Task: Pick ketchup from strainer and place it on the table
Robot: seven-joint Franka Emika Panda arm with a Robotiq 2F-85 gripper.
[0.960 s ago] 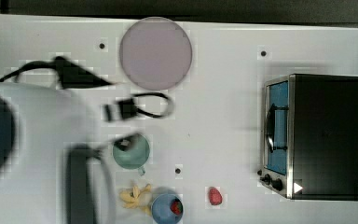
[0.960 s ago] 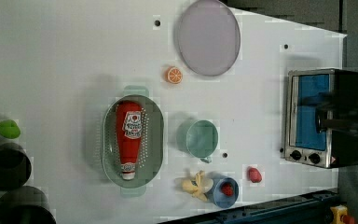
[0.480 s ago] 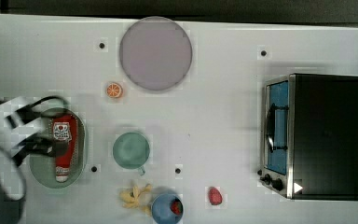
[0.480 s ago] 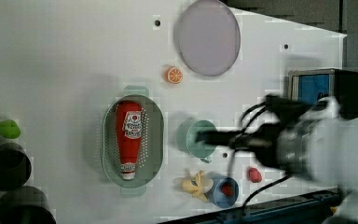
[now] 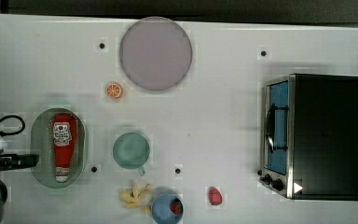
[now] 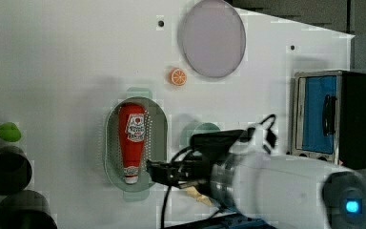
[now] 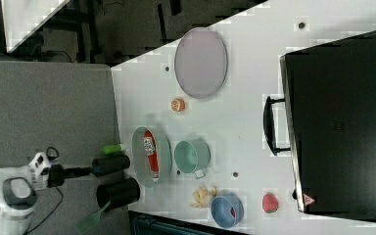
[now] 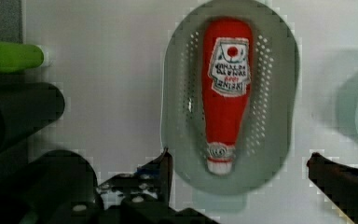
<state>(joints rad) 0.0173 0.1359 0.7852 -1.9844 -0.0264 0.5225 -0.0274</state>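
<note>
The ketchup (image 5: 64,145) is a slim red bottle lying flat in the pale green strainer (image 5: 38,140) near the top view's left edge, white cap toward the table's front. My gripper (image 5: 28,161) hovers just beside the strainer's cap end, above the table (image 5: 205,116). In the wrist view the ketchup (image 8: 226,93) lies lengthwise in the strainer (image 8: 289,93), and my gripper (image 8: 239,159) is open, its two dark fingers (image 8: 161,172) spread wider than the strainer, either side of the cap end. In the left view my gripper (image 6: 158,171) sits by the ketchup (image 6: 132,136) cap.
A green cup (image 5: 130,150) stands right of the strainer in the top view. A lilac plate (image 5: 155,53) and orange slice (image 5: 114,90) lie behind. Banana (image 5: 134,195), blue bowl (image 5: 166,208), red fruit (image 5: 214,196) sit in front; a toaster oven (image 5: 324,135) at right. Black cylinders (image 6: 7,169) stand off the table's end.
The arm has swung across the top view toward its left edge. It passed over the green cup half a second ago and now hovers at the strainer's cap end. The ketchup has not moved.
</note>
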